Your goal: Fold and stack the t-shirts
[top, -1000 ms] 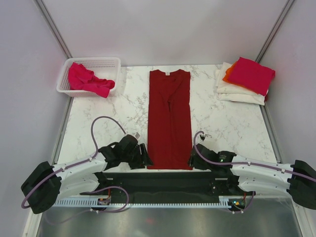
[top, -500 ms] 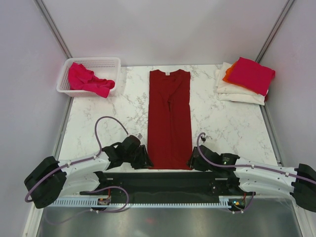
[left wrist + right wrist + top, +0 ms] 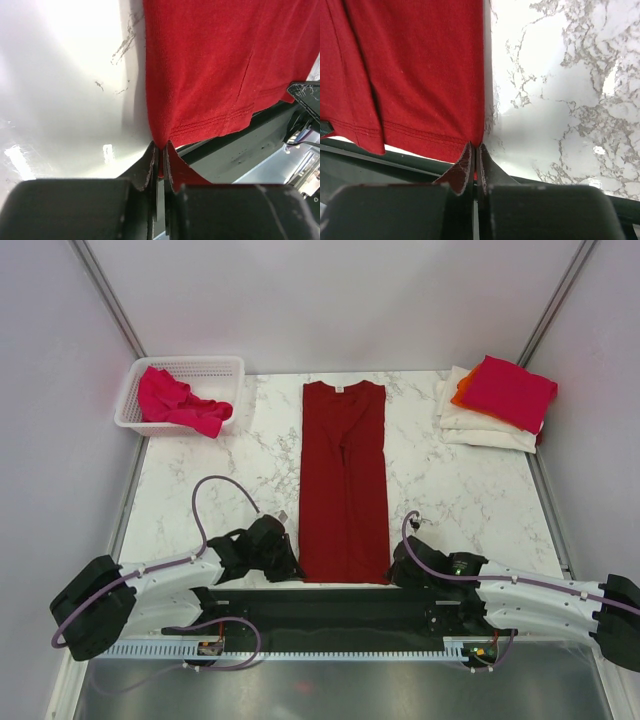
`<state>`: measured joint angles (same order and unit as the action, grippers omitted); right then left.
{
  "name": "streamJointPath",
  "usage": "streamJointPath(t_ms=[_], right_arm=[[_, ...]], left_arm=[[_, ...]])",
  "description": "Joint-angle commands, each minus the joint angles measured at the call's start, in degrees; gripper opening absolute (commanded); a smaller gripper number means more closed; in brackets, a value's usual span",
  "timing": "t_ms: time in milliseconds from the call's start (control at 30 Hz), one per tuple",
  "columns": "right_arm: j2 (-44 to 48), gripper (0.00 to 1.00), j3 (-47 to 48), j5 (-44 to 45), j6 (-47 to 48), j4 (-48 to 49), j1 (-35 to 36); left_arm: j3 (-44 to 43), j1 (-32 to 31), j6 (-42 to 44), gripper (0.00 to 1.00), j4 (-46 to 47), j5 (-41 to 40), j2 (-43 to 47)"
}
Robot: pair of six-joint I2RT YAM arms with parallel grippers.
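Left gripper (image 3: pixel 296 568): I see it low at the near edge of the table (image 3: pixel 200 465), at the near left corner of the red shirt (image 3: pixel 343 480). In the left wrist view the gripper (image 3: pixel 160 148) has its jaws pressed almost together, with a thin fold of the red shirt (image 3: pixel 215 65) pinched between them.
Right gripper (image 3: pixel 396 568): it sits at the near right corner of the same shirt. In the right wrist view the gripper (image 3: pixel 475 148) is closed to a narrow slit, and the corner of the red shirt (image 3: pixel 415 70) is caught in that slit.
Red shirt: it lies flat in the middle of the table as one long narrow strip. The hem is at the near edge and the collar at the far end. Both near corners are gripped and the rest rests on the marble.
Table: white marble with grey veins, bare on both sides of the strip (image 3: pixel 65 75) (image 3: pixel 560 100).
Basket (image 3: pixel 232 364): white mesh, at the far left corner, well apart from the red shirt. A crumpled pink shirt (image 3: pixel 175 400) lies inside it.
Stack: at the far right corner. The cream shirts (image 3: pixel 480 430) are at the bottom, an orange shirt (image 3: pixel 461 396) shows only one edge above them, and a folded pink shirt (image 3: pixel 507 390) lies on top.
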<state>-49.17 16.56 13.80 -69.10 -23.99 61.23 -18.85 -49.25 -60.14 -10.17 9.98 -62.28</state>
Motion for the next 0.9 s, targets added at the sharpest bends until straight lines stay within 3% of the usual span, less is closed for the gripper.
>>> streamJointPath(t_ms=[0, 267, 400, 500, 600, 733, 867], right_arm=[[-0.6, 0.0, -2.0, -1.1, 0.4, -6.2, 0.0], [5.6, 0.0, 1.8, -1.4, 0.8, -15.6, 0.1], [8.6, 0.0, 8.0, -1.0, 1.5, -18.0, 0.0], [5.1, 0.0, 14.8, 1.3, 4.5, -17.8, -0.3], [-2.4, 0.0, 21.0, 0.2, 12.9, -16.9, -6.3], [-9.1, 0.0, 27.4, -6.4, 23.8, -13.3, -20.9], [-16.1, 0.0, 36.4, -8.3, 32.2, -12.7, -27.2]], left_arm=[[0.1, -0.2, 0.1, 0.02, 1.0, -1.9, -0.6], [-1.5, -1.8, -2.3, 0.02, -3.8, 2.9, 4.4], [-8.6, -2.1, -1.6, 0.02, -10.6, 2.7, 5.3], [-15.0, -1.9, 1.2, 0.02, -14.3, 1.3, 4.5], [-21.5, -0.9, 4.6, 0.02, -16.8, -0.5, 0.4], [-26.9, 3.6, 8.1, 0.02, -17.0, 3.0, -5.0], [-34.5, 10.1, 12.3, 0.02, -17.2, 6.3, -10.5]])
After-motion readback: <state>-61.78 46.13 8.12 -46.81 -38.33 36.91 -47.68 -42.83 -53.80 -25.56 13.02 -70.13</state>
